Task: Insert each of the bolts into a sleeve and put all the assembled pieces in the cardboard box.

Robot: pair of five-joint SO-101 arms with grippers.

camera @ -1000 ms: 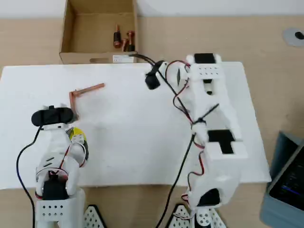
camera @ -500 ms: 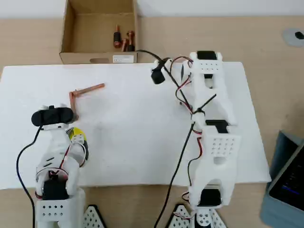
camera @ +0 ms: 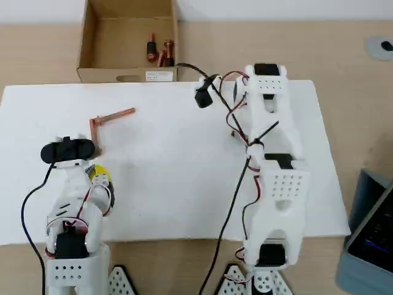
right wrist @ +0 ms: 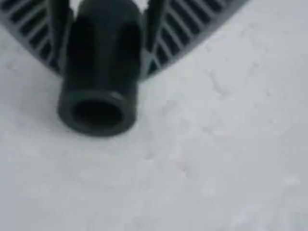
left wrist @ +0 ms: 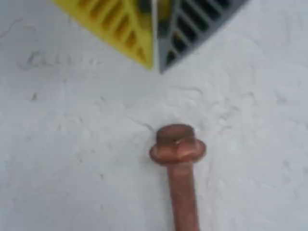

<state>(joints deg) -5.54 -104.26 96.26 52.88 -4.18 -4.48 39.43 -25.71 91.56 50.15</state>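
Two copper bolts lie on the white mat's left side in the high view, one slanted (camera: pixel 116 115) and one pointing toward the left arm (camera: pixel 93 130). My left gripper (left wrist: pixel 156 65) is shut and empty, its yellow and grey tips just short of a bolt's hex head (left wrist: pixel 177 144). A black sleeve (right wrist: pixel 98 98) sits between the fingers of my right gripper (right wrist: pixel 103 67), which is shut on it just above the mat. The right arm (camera: pixel 267 98) stretches to the mat's far edge. The cardboard box (camera: pixel 92 37) holds several assembled pieces (camera: pixel 159 52).
The white mat (camera: pixel 172 178) covers most of the table. A dark device (camera: pixel 371 236) stands off the mat at the right edge, and a grey round object (camera: pixel 381 46) lies at the far right. Cables hang along the right arm.
The right arm has swung from leaning toward the box to pointing straight out, its wrist shifting slightly right. The left arm and the bolts have not moved.
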